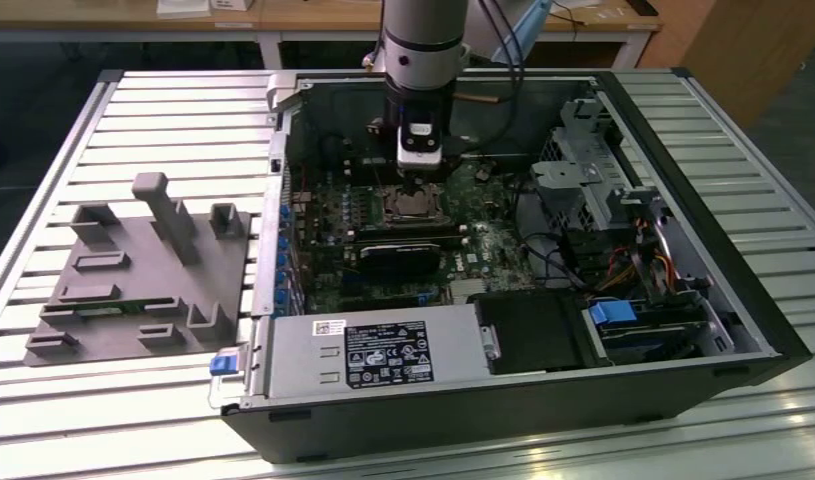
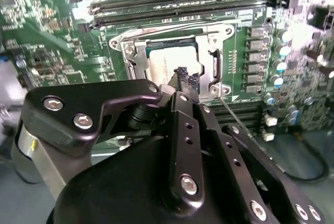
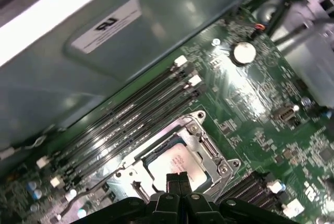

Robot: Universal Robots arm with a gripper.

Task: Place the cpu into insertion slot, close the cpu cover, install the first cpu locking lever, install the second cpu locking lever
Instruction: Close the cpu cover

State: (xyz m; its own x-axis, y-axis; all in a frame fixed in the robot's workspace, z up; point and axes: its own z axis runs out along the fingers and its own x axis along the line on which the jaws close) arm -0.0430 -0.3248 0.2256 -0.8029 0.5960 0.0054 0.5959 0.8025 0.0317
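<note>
On the slatted table [image 1: 60,420], well to the exterior view's left of the insertion slot [image 1: 410,207], lies a grey fixture tray [image 1: 114,300] with upright posts and shallow pockets; what sits in those pockets is hard to make out. The open computer case [image 1: 514,415] holds the green motherboard [image 1: 494,250], and the insertion slot is mounted near the middle of that board. The power supply [image 1: 367,355] fills the case's near edge in front of the slot, and a drive cage [image 1: 594,175] stands to the exterior view's right of it. In both wrist views the cpu [image 2: 164,62] [image 3: 175,164] lies flat inside the slot, its silvery top showing through the window of the cpu cover [image 2: 211,59] [image 3: 201,140], which lies down over it. The long memory slots [image 2: 182,2] [image 3: 130,119] run just beside the slot. The arm [image 1: 423,40] comes straight down, and the gripper [image 1: 421,178] [image 2: 185,78] [image 3: 178,179] hangs directly above the slot with its fingers pressed together and nothing between them. A thin locking lever [image 2: 240,122] runs out from the cover's corner; I cannot tell whether it is latched. The gripper's body hides the slot's near edge in both wrist views.
</note>
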